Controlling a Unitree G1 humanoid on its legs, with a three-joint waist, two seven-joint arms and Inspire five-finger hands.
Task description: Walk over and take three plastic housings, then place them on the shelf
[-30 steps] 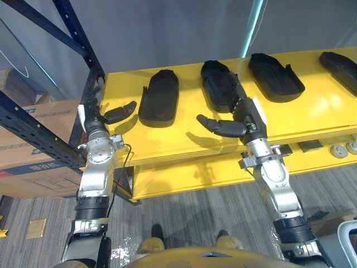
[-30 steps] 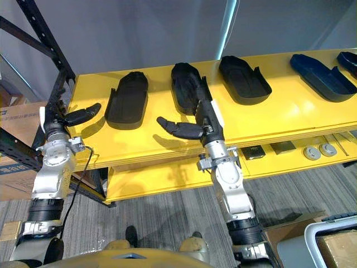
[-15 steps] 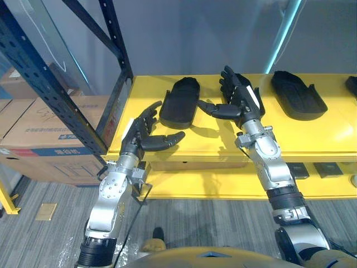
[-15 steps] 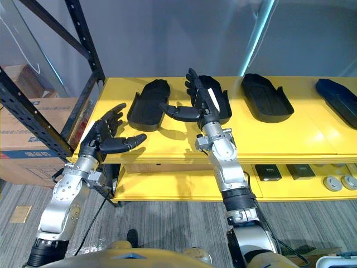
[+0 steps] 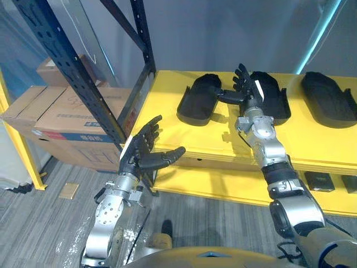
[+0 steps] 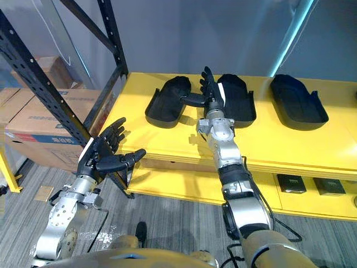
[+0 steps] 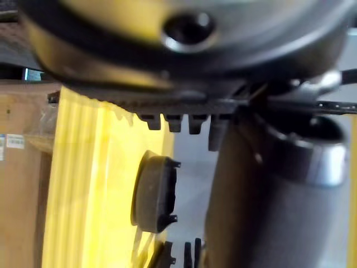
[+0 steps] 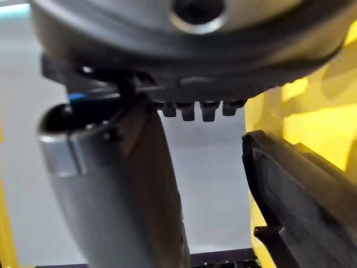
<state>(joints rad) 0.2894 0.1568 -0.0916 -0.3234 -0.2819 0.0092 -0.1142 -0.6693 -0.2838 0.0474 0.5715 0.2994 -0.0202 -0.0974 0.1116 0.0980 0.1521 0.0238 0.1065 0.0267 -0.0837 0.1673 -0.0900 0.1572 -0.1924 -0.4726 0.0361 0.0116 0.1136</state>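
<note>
Three black plastic housings lie in a row on the yellow shelf (image 5: pixel 167 106): a left one (image 5: pixel 199 99), a middle one (image 5: pixel 273 106) and a right one (image 5: pixel 329 106). My right hand (image 5: pixel 248 97) is open above the shelf between the left and middle housings, fingers straight up by the middle housing's left edge, thumb out toward the left one. It holds nothing. The right wrist view shows a housing's rim (image 8: pixel 301 190) close beside the thumb (image 8: pixel 128 184). My left hand (image 5: pixel 139 157) is open and empty, lower down in front of the shelf's left corner.
A dark blue rack upright (image 5: pixel 83 84) rises at the shelf's left end. Cardboard boxes (image 5: pixel 67 120) sit on the floor behind it. A lower yellow level carries small dark parts (image 5: pixel 321 180). Grey floor lies in front.
The whole view has shifted. My right hand has reached farther over the shelf, up to the middle housing. My left hand has drawn back off the shelf's front edge. Both stay open.
</note>
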